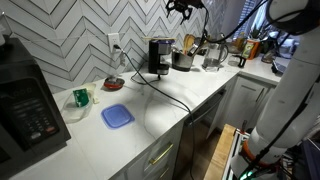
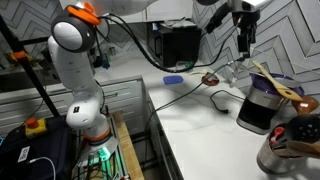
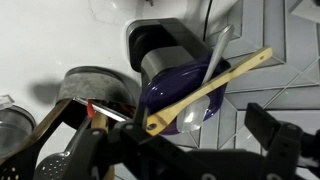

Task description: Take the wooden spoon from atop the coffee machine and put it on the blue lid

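On the counter (image 1: 150, 125), at the back by the wall, the coffee machine (image 1: 158, 55), with a pot (image 1: 182, 60) and a utensil holder (image 1: 190, 44) just beside it to the right in that exterior view. Across the top of the machine, the spoon (image 2: 275, 82). In front and leftward, well apart from the machine, the lid (image 1: 117, 116) flat on the counter, then a cup (image 1: 81, 98) and a keypad appliance (image 1: 30, 105) further left.
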{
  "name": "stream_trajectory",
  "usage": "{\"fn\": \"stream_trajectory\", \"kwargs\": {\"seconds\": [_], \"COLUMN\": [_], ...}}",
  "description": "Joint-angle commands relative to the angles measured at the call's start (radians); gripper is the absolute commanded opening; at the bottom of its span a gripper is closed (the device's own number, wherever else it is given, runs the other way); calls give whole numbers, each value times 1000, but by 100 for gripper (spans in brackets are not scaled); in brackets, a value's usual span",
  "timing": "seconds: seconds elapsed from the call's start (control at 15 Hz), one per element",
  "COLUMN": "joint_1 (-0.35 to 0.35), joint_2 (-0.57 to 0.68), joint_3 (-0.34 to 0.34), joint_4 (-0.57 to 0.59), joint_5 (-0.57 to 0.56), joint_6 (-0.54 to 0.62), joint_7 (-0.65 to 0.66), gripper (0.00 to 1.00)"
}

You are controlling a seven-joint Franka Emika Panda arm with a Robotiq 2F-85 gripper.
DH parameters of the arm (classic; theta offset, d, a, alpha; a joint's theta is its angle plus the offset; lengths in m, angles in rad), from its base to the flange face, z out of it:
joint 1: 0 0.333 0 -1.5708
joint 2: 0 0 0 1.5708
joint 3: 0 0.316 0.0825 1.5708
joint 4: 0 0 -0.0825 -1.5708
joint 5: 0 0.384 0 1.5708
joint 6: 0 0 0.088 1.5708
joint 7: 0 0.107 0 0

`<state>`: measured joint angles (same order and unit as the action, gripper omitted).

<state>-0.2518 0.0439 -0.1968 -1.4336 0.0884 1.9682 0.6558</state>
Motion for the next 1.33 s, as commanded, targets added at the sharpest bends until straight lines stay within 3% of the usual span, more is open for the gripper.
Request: {"fn": "stream_trajectory", "kwargs": {"seconds": [0.0, 0.07, 0.13, 0.27, 1.27], "joint_1": [-5, -8, -1, 0, -2], "joint_2": [215, 257, 154, 195, 183], "joint_3": [-35, -42, -24, -25, -26], "joint_4": [243, 291, 149, 177, 190], "joint_5": [11, 20, 2, 1, 12], "joint_6": [-132, -172, -83, -79, -92], "joint_7": [148, 184, 120, 129, 154], "gripper": [100, 100, 100, 100, 100]}}
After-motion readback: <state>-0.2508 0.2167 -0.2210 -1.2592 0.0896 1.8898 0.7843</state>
